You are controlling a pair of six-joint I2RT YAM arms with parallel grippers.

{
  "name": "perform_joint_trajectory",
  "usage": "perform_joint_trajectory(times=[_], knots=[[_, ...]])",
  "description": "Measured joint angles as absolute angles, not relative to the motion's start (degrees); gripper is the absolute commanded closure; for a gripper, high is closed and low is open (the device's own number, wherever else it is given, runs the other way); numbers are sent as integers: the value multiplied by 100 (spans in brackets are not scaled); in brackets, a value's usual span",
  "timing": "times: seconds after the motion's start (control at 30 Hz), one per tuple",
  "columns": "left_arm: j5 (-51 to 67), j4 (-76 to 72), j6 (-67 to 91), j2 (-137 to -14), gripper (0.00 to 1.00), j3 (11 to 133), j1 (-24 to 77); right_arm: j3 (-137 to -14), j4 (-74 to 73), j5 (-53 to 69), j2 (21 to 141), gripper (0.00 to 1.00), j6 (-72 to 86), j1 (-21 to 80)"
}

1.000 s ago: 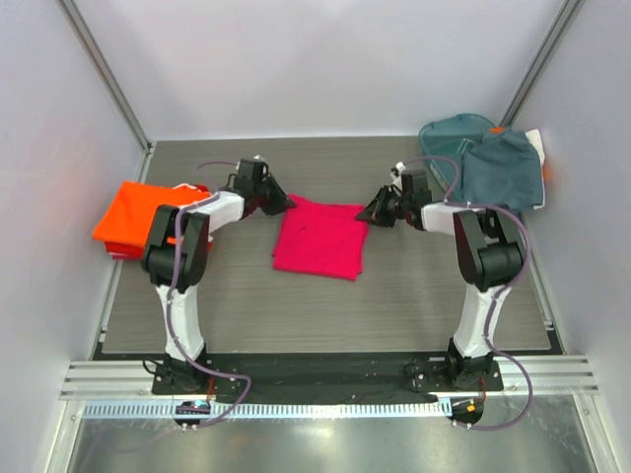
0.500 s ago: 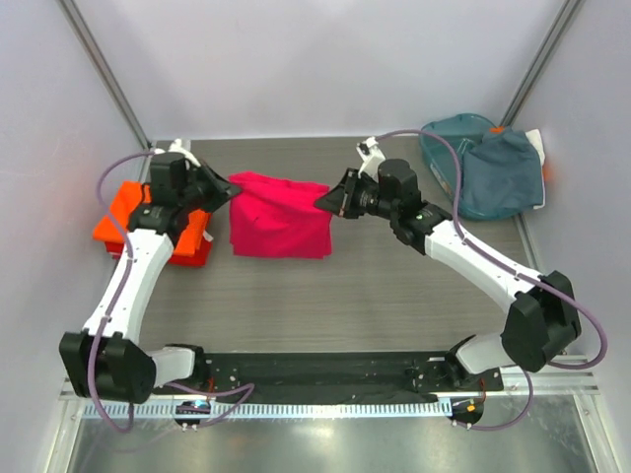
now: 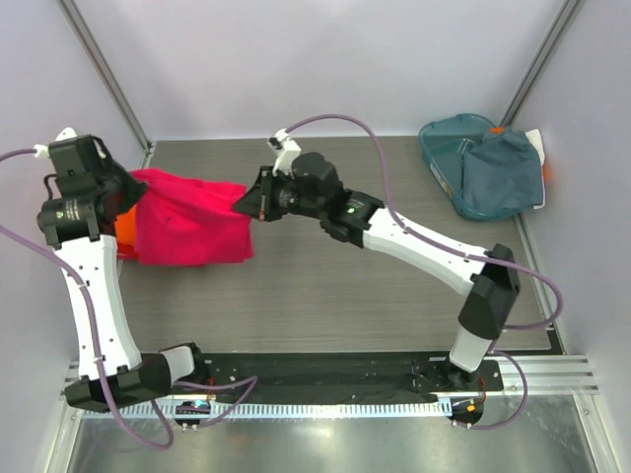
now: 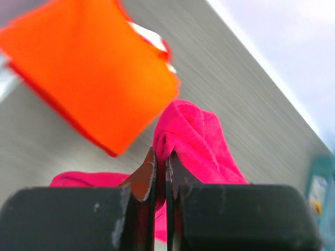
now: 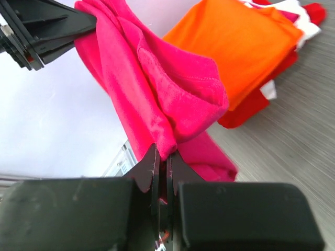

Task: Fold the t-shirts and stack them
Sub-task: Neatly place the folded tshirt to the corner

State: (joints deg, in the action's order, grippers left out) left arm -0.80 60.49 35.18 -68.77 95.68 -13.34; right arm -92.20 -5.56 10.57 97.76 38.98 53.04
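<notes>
Pincer L [image 4: 161, 157], pincer R [image 5: 163, 154] grip 1 pink tee [image 3: 192, 222] by 1 orange tee [image 4: 89, 73].

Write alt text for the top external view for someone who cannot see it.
The left tool and right tool hold a magenta-pink t-shirt between them at the left side of the table, partly covering an orange t-shirt. At far right, a grey-blue t-shirt drapes over a teal basket.

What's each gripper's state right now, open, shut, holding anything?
Left gripper: shut on the pink tee.
Right gripper: shut on the pink tee as well.
</notes>
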Motion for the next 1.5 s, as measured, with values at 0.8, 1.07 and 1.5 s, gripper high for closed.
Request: perform_joint_trajectory(times=[0.8,1.07,1.5], knots=[[-943,6412,3603,-8748,100,10886,-2724,-12516,-779,261,12779,99,3778,5944],[-781,6388,3754,-9883,100,11515,-2716,-13115,-611,259,13319,99,3835,5684],[-515,6490,4007,-10451,100,12125,-2777,-13474,-429,545,14011,99,4270,5446]])
